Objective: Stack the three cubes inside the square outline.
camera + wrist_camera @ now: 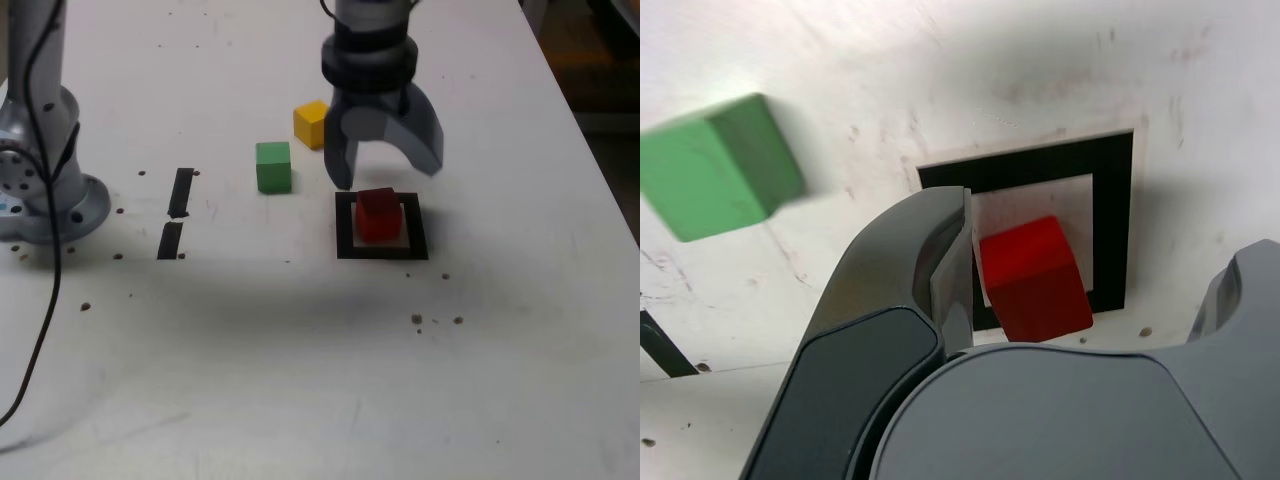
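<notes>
A white bench [300,380] seen from an exterior camera, with 1 grey robot arm reaching down near its far edge. The end effector [386,170] hangs just above the red cube [379,215], its jaws spread wide and holding nothing; the wrist view confirms a clear gap between the right-hand finger [952,262] and the cube. The red cube sits inside the square outline [381,251], a black tape frame with a white centre, turned a little out of line with the frame and lying toward its near side. The green cube [273,166] rests on the bench just beside the outline, toward the exterior view's left. The yellow cube [311,123] lies a little farther back, near the green one and partly behind the arm. 2 short black strips [176,214] lie close together, toward the bench's left edge in the exterior view.

The step in hand looks like letting go of the red cube, the base of the stack. To do it well, the end effector should lift straight up with jaws kept wide, so neither finger nudges the cube, before heading for the green cube.
</notes>
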Robot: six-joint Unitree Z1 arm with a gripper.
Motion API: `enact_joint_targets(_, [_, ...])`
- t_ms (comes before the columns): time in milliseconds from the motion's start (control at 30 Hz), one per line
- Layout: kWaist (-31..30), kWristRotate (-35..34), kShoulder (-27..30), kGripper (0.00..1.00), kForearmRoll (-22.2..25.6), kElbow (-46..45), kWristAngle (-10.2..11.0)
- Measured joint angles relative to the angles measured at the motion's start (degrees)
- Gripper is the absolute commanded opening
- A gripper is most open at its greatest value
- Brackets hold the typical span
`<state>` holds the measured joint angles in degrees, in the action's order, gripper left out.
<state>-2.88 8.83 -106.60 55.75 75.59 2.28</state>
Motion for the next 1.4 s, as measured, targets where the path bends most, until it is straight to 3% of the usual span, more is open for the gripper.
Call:
enact_joint_targets(167, [0.05, -3.72, 5.79, 0.90, 1.13, -3.19, 3.98])
enact_joint_targets(333, [2.17, -5.94, 9.24, 0.95, 0.50, -7.97, 6.61])
enact_joint_targets(467, [6.86, -5.91, 11.22, 0.99, -1.03, -9.58, 7.16])
enact_joint_targets(600, [10.79, -5.65, 11.15, 1.00, -2.89, -9.85, 6.83])
enact_joint_targets(1000, [19.49, -2.67, 7.82, 0.99, -5.61, -8.27, 2.41])
enact_joint_targets(1400, [23.03, -0.70, 6.63, 0.99, -5.61, -9.12, 0.14])
